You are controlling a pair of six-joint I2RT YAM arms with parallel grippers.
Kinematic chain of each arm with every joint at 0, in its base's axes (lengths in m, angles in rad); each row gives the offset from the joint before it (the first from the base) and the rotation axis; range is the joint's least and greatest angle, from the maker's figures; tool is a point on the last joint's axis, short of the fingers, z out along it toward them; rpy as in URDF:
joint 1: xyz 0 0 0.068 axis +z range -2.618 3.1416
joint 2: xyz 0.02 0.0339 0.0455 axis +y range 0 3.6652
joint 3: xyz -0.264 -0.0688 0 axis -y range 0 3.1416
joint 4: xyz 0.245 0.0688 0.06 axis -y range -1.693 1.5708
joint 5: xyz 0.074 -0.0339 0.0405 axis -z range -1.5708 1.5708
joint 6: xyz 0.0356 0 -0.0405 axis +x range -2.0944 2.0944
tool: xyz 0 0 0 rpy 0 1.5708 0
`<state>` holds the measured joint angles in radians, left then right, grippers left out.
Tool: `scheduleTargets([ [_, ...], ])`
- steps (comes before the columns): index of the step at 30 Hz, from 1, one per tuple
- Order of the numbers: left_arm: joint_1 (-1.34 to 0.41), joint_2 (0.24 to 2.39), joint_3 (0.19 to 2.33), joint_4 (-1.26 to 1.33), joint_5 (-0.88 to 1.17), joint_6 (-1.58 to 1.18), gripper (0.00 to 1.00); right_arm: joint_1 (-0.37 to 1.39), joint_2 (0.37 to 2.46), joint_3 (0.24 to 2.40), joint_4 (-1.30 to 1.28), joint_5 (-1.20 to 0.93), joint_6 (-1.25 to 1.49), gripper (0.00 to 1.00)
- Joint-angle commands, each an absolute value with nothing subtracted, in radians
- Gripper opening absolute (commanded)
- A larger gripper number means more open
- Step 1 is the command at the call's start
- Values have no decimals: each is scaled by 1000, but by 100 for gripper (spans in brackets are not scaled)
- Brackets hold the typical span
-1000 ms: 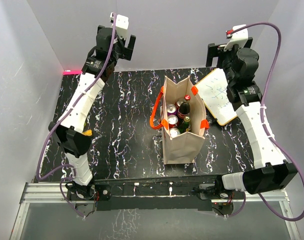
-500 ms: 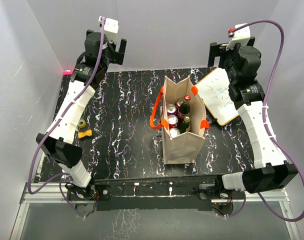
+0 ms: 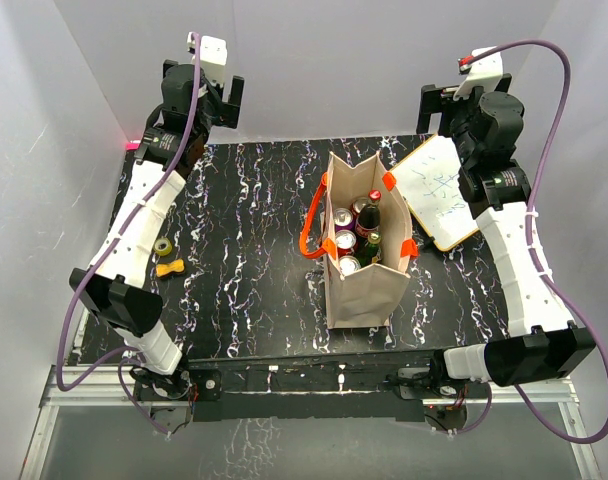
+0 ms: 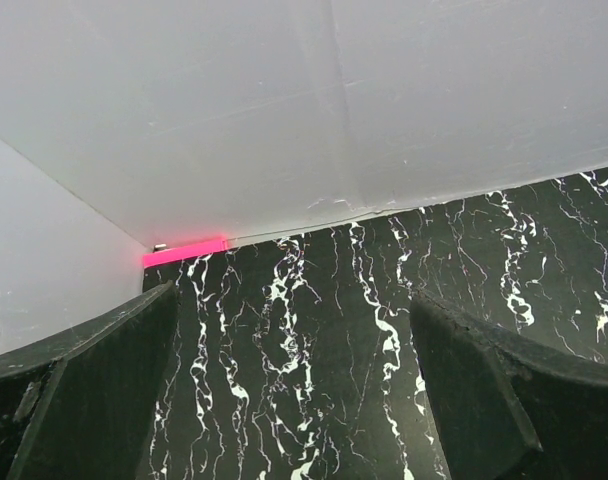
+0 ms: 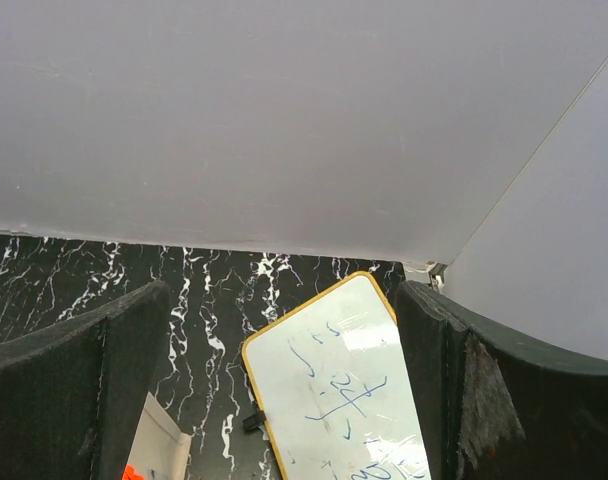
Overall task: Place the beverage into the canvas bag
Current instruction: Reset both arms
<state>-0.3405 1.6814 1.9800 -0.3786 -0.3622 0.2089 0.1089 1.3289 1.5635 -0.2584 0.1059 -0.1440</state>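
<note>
The beige canvas bag (image 3: 359,290) with orange loop handles (image 3: 306,238) stands upright mid-table, its mouth open. Several cans (image 3: 346,240) and bottles (image 3: 373,200) show inside it. A small roll of greenish tape sits on the table at the left, beside my left arm's forearm. My left gripper (image 3: 201,98) is raised at the far left corner, open and empty (image 4: 294,400), looking at bare marble. My right gripper (image 3: 446,106) is raised at the far right, open and empty (image 5: 284,400), above the whiteboard. A corner of the bag (image 5: 159,440) shows in the right wrist view.
A yellow-framed whiteboard (image 3: 439,195) (image 5: 344,390) lies right of the bag. A small orange object (image 3: 170,268) lies just in front of the roll of tape. A pink strip (image 4: 184,251) marks the far left corner. Grey walls close in the black marble table (image 3: 254,200) on three sides.
My left arm has swung back and left toward the corner, uncovering the greenish roll of tape beside the orange object. The right arm has barely shifted. Both grippers stayed open.
</note>
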Motion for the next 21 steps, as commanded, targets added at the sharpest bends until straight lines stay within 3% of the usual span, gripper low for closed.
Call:
scheduleTargets([
  [1, -341, 1645, 1997, -391, -355, 201, 97, 100, 1307, 1591, -211, 97, -125, 98],
  [21, -341, 1656, 1993, -406, -318, 194, 97, 89, 1293, 1556, -204, 88, -110, 98],
])
